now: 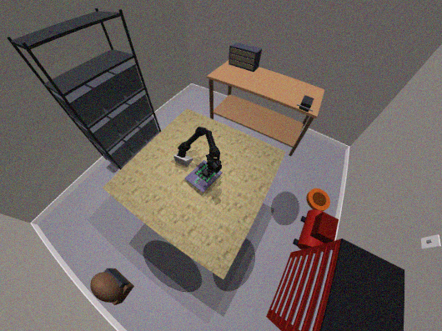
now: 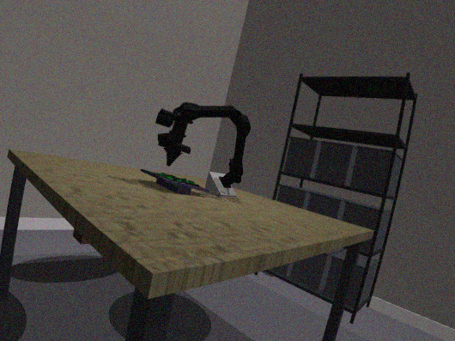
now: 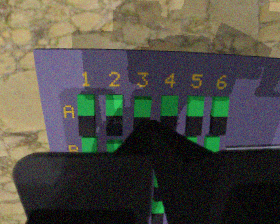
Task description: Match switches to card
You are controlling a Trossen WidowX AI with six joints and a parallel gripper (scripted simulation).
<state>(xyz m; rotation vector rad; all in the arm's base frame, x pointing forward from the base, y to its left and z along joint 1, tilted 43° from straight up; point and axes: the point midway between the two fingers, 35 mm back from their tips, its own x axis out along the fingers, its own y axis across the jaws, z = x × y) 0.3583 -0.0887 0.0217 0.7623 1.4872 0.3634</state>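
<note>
The purple switch panel lies on the table in front of the arm. In the wrist view, row A shows six switches in columns 1 to 6, each with a green far half and a dark near half; which halves are raised is hard to tell. Row B shows only in part, and the rows nearer the arm are mostly hidden. My gripper is shut and empty, its tips above the panel, over the columns 3 and 4 in the wrist view. The card's squares cannot be read here; a pale edge shows at the right.
The speckled table bears the panel and a light grey wedge-shaped object by the arm's base. A black shelf rack and an orange-topped workbench stand beyond the table.
</note>
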